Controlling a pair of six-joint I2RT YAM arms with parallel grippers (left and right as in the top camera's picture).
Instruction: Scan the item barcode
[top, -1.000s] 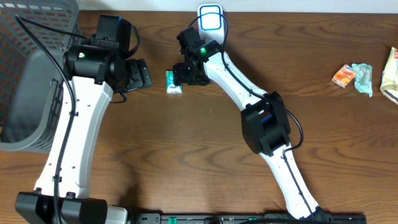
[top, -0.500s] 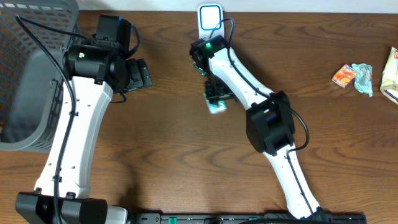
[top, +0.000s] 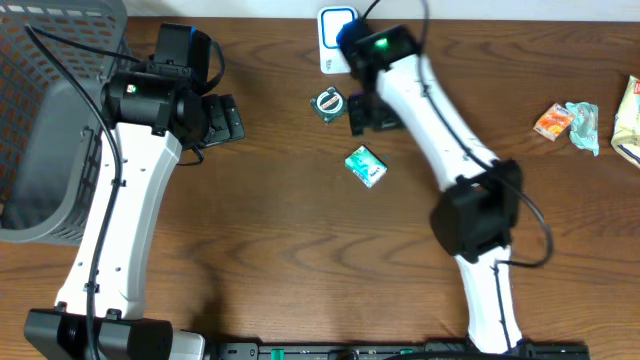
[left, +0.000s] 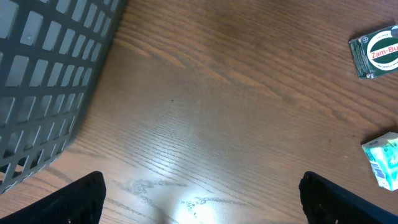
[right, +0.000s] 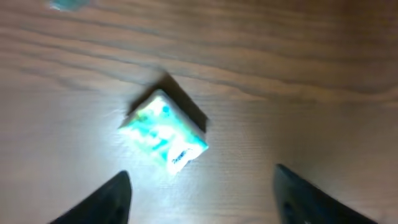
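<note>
You'll find the small teal-and-white cardboard carton (top: 366, 165) lying mid-way across the brown wooden tabletop (top: 280, 250), with the dark green square packet (top: 327, 104) just behind it to the left. The white flat scanner pad (top: 337, 28) sits at the rear edge behind both. The grey plastic mesh basket (top: 40, 120) stands far left, and the crumpled orange wrapper (top: 553, 121) lies far right.

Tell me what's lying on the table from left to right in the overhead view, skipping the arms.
grey basket → dark green packet → teal box → orange packet → crumpled green wrapper → pale bag at the right edge
</note>
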